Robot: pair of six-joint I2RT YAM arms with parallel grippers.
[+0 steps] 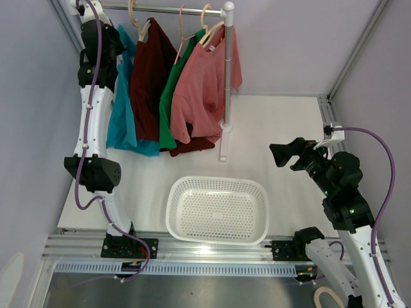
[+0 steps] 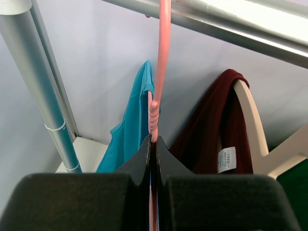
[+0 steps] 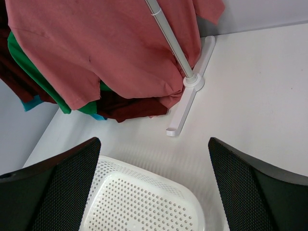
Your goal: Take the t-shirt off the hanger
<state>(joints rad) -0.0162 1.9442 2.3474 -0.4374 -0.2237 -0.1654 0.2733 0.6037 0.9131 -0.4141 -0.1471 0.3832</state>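
Note:
A teal t-shirt (image 1: 122,122) hangs at the left end of the rail (image 1: 167,9) on a pink hanger (image 2: 161,72). My left gripper (image 2: 154,142) is shut on the neck of this pink hanger, just below the rail (image 2: 231,24). The teal t-shirt (image 2: 130,139) hangs just beyond the fingertips. In the top view the left gripper (image 1: 115,48) sits high beside the teal shirt's shoulder. My right gripper (image 1: 282,155) is open and empty, well above the table right of the rack. It also shows in the right wrist view (image 3: 154,187).
A maroon shirt (image 1: 151,77) on a wooden hanger (image 2: 255,130), a green shirt (image 1: 170,96) and a salmon shirt (image 1: 202,90) hang to the right. The rack post (image 1: 226,83) stands on a white foot (image 3: 185,103). A white perforated basket (image 1: 176,192) lies in front.

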